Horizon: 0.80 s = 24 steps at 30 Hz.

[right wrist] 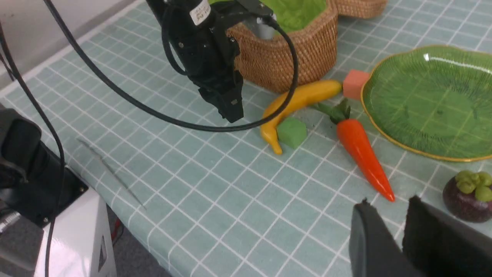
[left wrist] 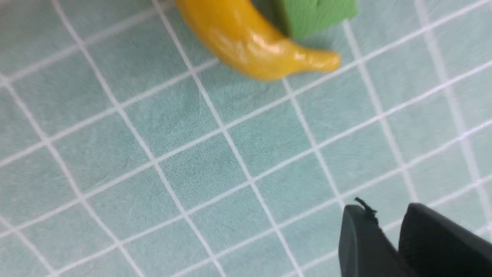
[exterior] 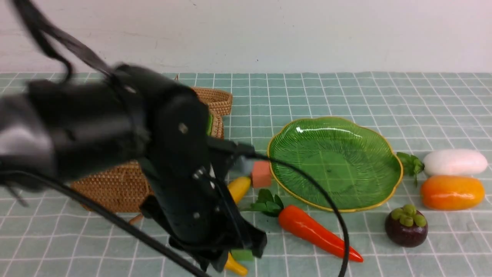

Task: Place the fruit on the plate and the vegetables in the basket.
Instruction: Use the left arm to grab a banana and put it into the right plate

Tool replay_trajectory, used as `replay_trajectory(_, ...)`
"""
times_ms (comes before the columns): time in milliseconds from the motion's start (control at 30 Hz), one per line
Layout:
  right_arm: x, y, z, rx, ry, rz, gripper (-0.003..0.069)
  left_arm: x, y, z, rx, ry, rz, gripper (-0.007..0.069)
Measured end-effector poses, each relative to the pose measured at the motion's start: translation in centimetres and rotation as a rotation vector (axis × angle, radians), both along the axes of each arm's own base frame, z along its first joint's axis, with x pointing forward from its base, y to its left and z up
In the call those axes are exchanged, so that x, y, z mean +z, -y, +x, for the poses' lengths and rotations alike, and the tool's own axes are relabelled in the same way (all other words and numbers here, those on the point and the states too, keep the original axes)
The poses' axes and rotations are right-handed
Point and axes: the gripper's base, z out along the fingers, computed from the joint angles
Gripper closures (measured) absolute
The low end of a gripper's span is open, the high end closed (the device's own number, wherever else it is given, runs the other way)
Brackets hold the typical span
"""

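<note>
Though partly hidden, banana (exterior: 239, 188) near left tool (left wrist: 386, 209), tips seemingly slightly apart.

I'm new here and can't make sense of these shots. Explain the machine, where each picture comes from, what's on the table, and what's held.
This is a two-armed robot, each arm ending in a gripper. The front picture looks forward from between the arms; the dark shape filling its left side is the left arm. The other two come from cameras on the wrists.

On the gridded table are a leafy green plate, a carrot, a mangosteen, a mango, a white radish, a banana, and an orange cube and a green cube. A woven basket stands behind the left arm.

I see nothing held by either gripper.
</note>
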Motion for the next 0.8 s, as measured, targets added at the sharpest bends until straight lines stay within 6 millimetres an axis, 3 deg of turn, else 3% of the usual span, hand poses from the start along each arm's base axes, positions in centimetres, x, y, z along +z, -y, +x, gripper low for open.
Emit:
replay_trajectory(133, -1.4, -0.5, 0.6, -0.001, -0.043, -0.032, 0.0506, -2.8, 0.6, 1.4, 0.013, 0.002, 0.054, 0.0409)
replay_trajectory(200, -2.1, -0.8, 0.9, 0.001, -0.064, -0.044, 0.0504, -4.3, 0.8, 2.3, 0.035, 0.028, 0.081, 0.0326)
replay_trajectory(400, -2.6, -1.0, 1.1, 0.003, -0.077, -0.049, 0.0497, -5.1, 1.3, 3.6, 0.1, 0.121, 0.051, 0.0167)
replay_trajectory(800, -2.5, -1.2, 0.9, 0.037, -0.073, -0.039, 0.0491, -6.2, 1.0, 4.8, 0.191, 0.203, 0.109, 0.017)
